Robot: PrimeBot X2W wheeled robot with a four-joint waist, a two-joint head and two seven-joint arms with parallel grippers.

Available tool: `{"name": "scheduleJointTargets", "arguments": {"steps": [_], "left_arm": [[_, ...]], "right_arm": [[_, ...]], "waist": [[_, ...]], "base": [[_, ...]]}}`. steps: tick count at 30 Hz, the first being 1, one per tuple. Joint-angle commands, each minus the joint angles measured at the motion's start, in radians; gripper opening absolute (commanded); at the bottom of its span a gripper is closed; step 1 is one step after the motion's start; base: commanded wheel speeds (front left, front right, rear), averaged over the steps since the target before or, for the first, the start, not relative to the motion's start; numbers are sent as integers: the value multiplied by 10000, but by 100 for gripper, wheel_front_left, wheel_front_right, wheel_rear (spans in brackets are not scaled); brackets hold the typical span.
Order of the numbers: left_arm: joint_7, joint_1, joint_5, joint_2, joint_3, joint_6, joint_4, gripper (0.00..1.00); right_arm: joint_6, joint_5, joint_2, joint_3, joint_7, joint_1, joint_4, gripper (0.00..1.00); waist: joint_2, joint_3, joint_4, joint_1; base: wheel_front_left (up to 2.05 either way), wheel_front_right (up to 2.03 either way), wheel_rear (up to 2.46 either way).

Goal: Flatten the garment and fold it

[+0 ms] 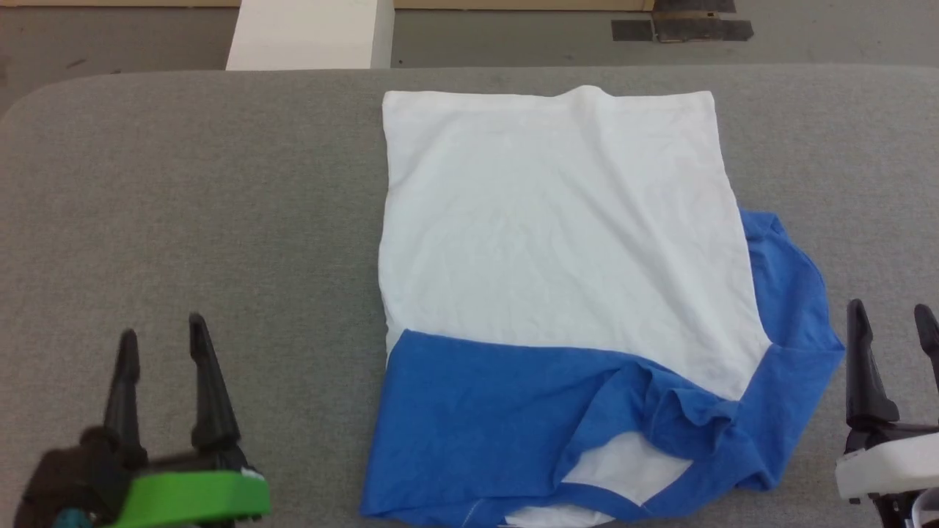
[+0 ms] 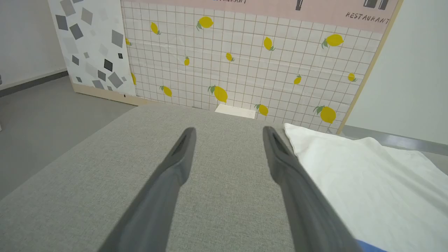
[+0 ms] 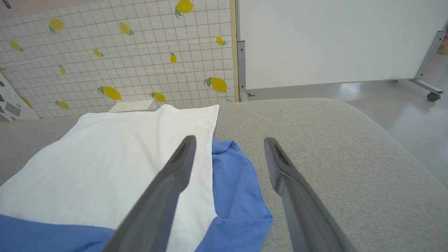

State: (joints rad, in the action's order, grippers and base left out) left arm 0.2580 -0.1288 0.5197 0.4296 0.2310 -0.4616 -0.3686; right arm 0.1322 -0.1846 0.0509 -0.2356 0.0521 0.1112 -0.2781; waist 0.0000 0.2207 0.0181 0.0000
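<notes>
Evidently held the left gripper (image 1: pixel 163 328) and right gripper (image 1: pixel 889 308) off either side of the garment (image 1: pixel 557 242), fingers apart and empty, probably to leave it free on the bench (image 1: pixel 220 183), blue sleeves bunched at its near edge.

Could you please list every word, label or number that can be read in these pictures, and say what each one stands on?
"RESTAURANT": on the pink band topping the lemon-tiled wall panel, left wrist view.
A second word on that band, cut by the top edge: unreadable.
On the garment: no lettering shows.
</notes>
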Motion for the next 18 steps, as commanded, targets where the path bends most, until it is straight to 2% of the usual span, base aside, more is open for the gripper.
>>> {"name": "scheduleJointTargets", "arguments": {"steps": [1, 7, 12, 18], "left_arm": [[36, -246, -187, -219, -69, 210, 45, 100], [37, -343, -701, -899, -370, 1070, 202, 100], [37, 6, -894, -1304, -685, 1694, 186, 100], [37, 393, -1069, -1458, -906, 2143, 159, 100]], "right_arm": [[-15, -67, -7, -17, -70, 107, 37, 100], [-15, 303, -7, -59, 130, -151, -87, 100], [-15, 709, 70, -61, 1119, -1675, -330, 100], [-15, 571, 1205, -56, 2722, -3535, 350, 100]], "waist": [[0, -38, 76, 0], [0, -12, 145, 0], [0, 531, -30, 0], [0, 1390, -95, 0]], "base": [[0, 0, 0], [0, 0, 0], [0, 0, 0], [0, 0, 0]]}}
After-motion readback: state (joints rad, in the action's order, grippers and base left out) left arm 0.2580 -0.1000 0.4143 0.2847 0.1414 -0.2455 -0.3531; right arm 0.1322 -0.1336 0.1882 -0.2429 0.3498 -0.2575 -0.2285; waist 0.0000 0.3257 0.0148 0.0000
